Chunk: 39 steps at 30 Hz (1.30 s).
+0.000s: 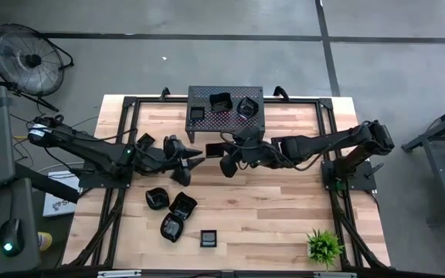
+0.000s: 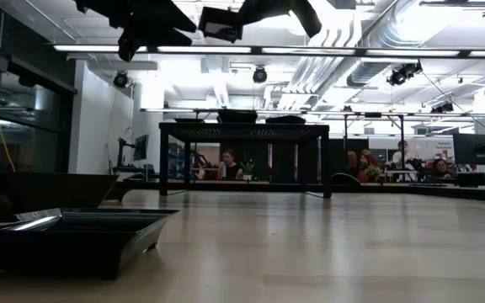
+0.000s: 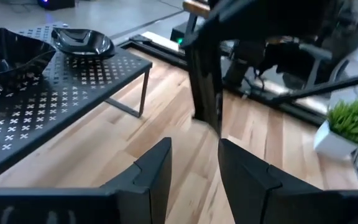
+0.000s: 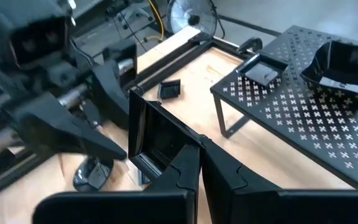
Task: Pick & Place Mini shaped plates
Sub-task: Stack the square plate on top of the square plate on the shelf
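My right gripper (image 1: 224,153) hangs over the table's middle, just in front of the perforated stand (image 1: 207,94), shut on a small square black plate (image 1: 213,149). My left gripper (image 1: 197,154) is open and faces that plate from the left. In the left wrist view the plate (image 3: 207,87) shows edge-on just ahead of my left gripper (image 3: 194,155), and I see no touch. Three plates (image 1: 221,102) rest on the stand's top. Several more plates (image 1: 182,205) lie bottom-down on the near table. My right gripper (image 4: 201,152) pinches the square plate between its two fingers at one rim corner (image 4: 180,154). The fingers reach level from the table's right side. The plate stands on edge, lifted clear of the table, with its hollow face (image 4: 160,137) turned toward the wrist camera.
The stand's legs (image 3: 143,93) rise just behind the grippers. A potted plant (image 1: 324,245) stands at the near right corner. The black frame rails (image 1: 118,147) run along both table sides. Bare wood (image 1: 269,208) lies on the near right. One plate (image 2: 66,240) sits close to the low camera.
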Available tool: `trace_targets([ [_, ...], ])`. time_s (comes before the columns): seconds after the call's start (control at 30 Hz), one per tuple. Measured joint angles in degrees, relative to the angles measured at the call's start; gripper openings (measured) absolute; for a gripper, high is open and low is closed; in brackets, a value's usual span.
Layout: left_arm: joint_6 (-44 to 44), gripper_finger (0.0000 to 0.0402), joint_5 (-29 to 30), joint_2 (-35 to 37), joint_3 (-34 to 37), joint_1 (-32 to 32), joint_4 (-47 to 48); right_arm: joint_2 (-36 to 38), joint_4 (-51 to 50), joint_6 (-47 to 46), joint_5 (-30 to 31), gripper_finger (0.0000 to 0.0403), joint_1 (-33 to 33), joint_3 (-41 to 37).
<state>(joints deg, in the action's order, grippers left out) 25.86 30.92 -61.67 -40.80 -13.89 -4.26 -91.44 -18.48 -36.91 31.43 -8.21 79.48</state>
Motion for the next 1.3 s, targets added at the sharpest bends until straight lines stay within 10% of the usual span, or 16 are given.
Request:
trace_targets([
  [0.27,-3.46,0.0129,1.35,0.00,0.00,0.02,-5.21,0.00,-2.34,-0.07,-0.30,0.0005,-0.02,-0.02],
  [0.67,-48.96,0.0129,-14.03,0.00,-2.78,-0.01,-5.85,0.00,-2.85,-0.66,-3.62,0.0005,-0.02,-0.02],
  [1.3,-87.37,0.0129,-15.10,0.00,-8.17,-0.02,11.10,-0.02,-5.04,-12.59,-14.78,0.0005,0.89,-0.04],
])
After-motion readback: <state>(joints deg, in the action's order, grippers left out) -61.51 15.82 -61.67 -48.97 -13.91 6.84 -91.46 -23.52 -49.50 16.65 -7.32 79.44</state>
